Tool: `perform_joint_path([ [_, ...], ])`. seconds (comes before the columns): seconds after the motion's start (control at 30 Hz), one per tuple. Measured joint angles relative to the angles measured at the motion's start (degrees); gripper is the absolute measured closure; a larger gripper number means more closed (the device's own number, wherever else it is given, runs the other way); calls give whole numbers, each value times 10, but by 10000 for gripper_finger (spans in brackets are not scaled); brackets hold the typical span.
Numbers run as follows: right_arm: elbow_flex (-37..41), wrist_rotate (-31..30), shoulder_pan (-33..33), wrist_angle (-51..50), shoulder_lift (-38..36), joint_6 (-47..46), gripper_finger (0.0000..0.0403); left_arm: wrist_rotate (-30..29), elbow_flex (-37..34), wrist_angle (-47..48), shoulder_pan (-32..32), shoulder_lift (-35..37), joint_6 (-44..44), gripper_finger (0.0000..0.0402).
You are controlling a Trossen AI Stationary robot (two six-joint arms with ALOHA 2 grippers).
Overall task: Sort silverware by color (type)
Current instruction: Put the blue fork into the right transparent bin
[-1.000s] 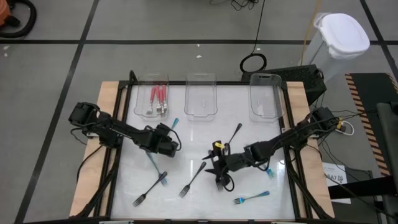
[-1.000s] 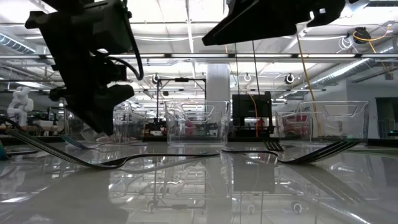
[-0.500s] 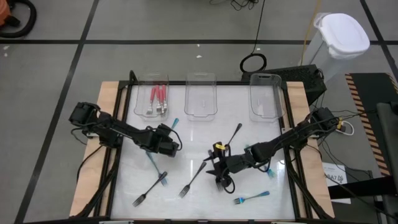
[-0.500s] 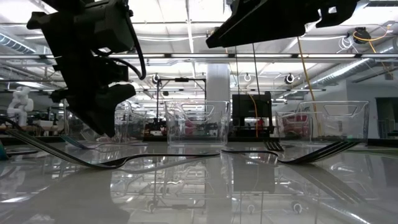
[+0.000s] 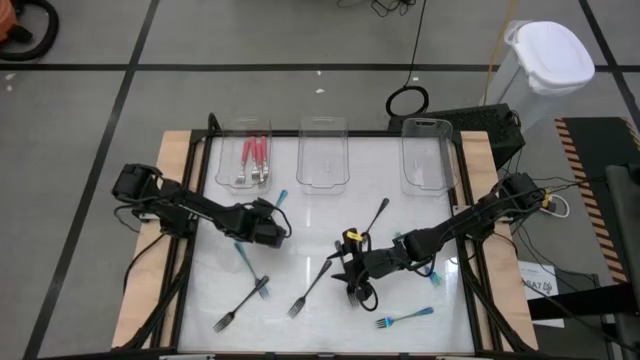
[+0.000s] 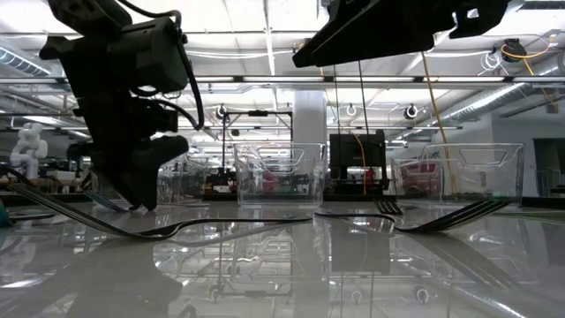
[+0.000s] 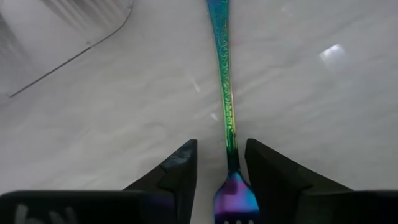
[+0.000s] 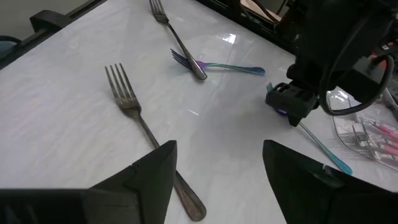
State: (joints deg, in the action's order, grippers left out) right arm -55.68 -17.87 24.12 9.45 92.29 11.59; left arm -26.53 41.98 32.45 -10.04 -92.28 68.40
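White table (image 5: 420,215) is shining. Left gripper (image 7: 222,163) is standing part open, its jaws on either side of a teal fork (image 7: 224,93) lying flat, not squeezing it. Right gripper (image 8: 214,163) is part open over a black fork (image 8: 144,127), holding nothing.

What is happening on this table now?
A two-armed robot is sorting forks by colour. The left gripper is low over the table with its fingers on either side of a blue-green fork, not clearly gripping it. The right gripper is open above a dark fork. Red-handled forks already lie in the left tray; the other two trays hold no forks. More forks lie loose on the table.
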Motion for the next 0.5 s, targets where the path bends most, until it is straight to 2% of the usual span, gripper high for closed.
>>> perform_joint_path([
  [0.13,0,0,0,0,0,0,168,16,-6,-12,6,0,-16,300],
  [0.33,0,0,0,0,0,1,168,25,-7,-27,6,0,-59,381],
  [0.5,0,0,0,-3,0,2,168,26,-7,-27,7,4,-63,386],
])
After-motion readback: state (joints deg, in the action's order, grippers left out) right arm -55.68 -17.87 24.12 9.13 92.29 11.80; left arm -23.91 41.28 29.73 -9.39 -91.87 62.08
